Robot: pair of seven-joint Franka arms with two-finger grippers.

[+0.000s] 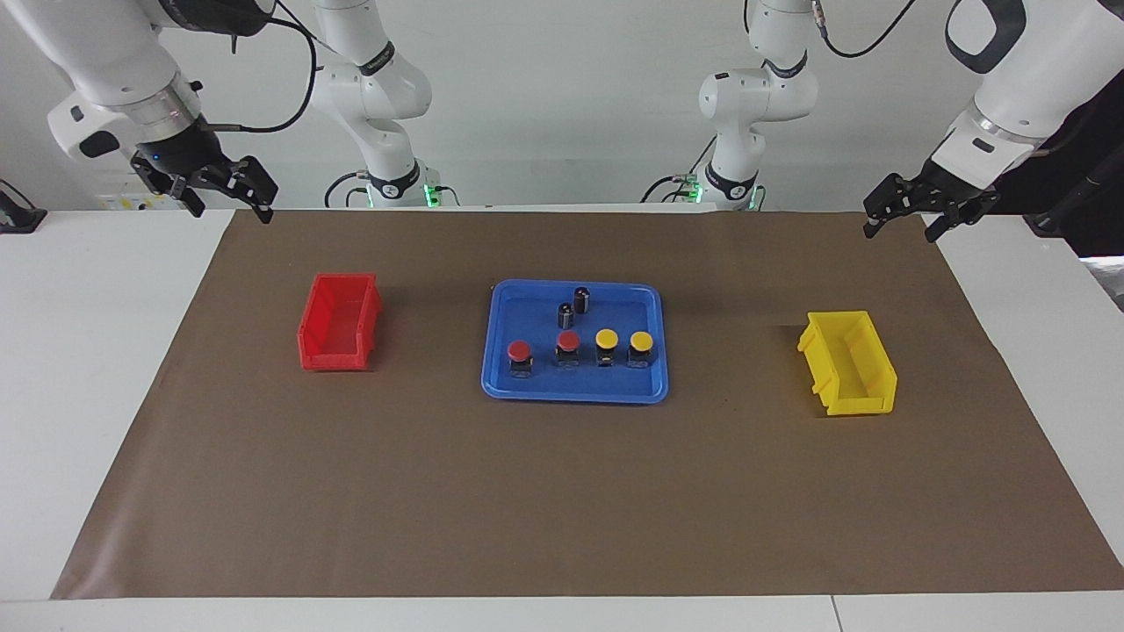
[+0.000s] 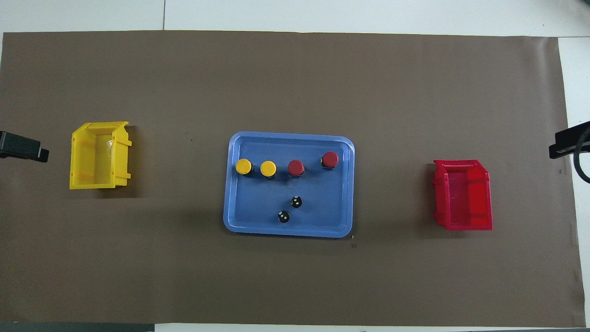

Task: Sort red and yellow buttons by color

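Two red buttons [image 1: 520, 351] [image 1: 568, 341] and two yellow buttons [image 1: 607, 338] [image 1: 641, 341] stand upright in a row in a blue tray [image 1: 575, 392]. The overhead view shows the same row, red buttons [image 2: 330, 159] [image 2: 296, 167] and yellow buttons [image 2: 268, 168] [image 2: 243, 166]. My right gripper [image 1: 230, 209] is open and empty, raised over the middle of the mat's edge at the right arm's end. My left gripper [image 1: 901, 230] is open and empty, raised over the middle of the mat's edge at the left arm's end. Both arms wait away from the tray.
An empty red bin [image 1: 338, 333] sits on the brown mat toward the right arm's end, and an empty yellow bin [image 1: 847, 364] toward the left arm's end. Two small dark cylinders [image 1: 581, 298] [image 1: 565, 314] stand in the tray, nearer to the robots than the buttons.
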